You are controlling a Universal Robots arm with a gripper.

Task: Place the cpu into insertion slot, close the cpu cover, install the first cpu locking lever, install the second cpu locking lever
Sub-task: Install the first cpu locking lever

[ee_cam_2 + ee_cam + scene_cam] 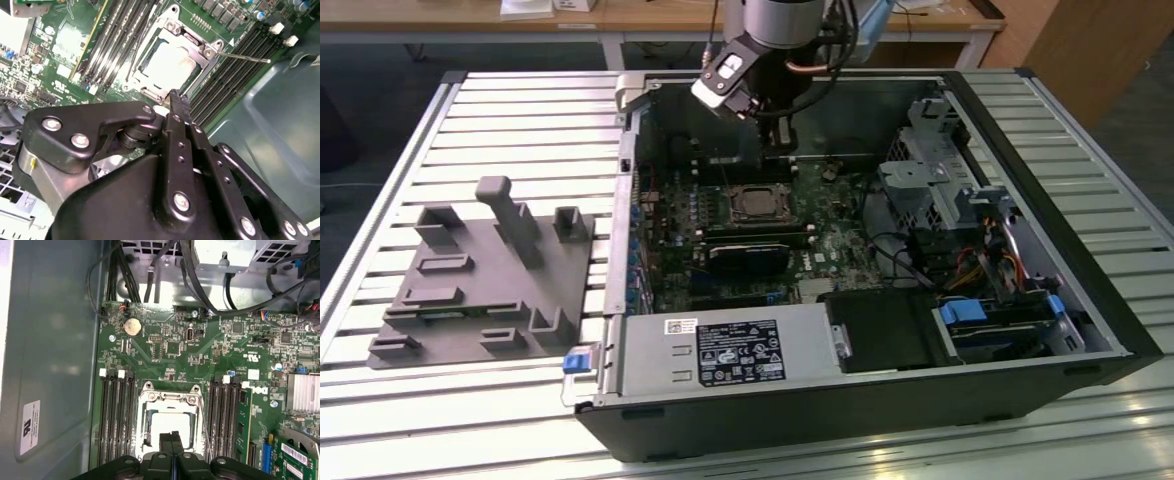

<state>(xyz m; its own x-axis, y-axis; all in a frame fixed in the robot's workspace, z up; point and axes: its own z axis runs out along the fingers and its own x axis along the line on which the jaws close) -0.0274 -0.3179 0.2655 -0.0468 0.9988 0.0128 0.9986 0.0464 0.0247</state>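
Pale ribbed metal makes up the surface [520, 110], and on it lies the open black steel computer case [881, 410]. Inside the case is the wide green circuit board [165, 362].

My black pincer [171, 436] hangs over the board with its fingers pressed together. I see nothing between them. In the exterior view its tip [781, 150] is just beyond the socket, on the side of the case's far wall.

The insertion slot [142, 437], a small square socket with a black-and-silver rim, sits between two banks of long black memory slots [116, 420]. The cpu cover [172, 400], a thin silver plate with a square window, lies flat over it.

Through that window shows the cpu [165, 421], a small flat square chip with a pale silver-grey face. It is seated in the slot, and in both wrist views it is close beyond my fingertips [176, 97].

A thin steel wire lever [245, 56] reaches out over the memory slots. I cannot tell whether it is hooked down.

I judge the chip light, stiff and smooth, and delicate underneath, so I would grip it only by two opposite edges. Under the cover those edges are out of reach. The plate looks rigid but thin. The lever looks springy and apt to slip, and its bent outer end seems the best place to press.
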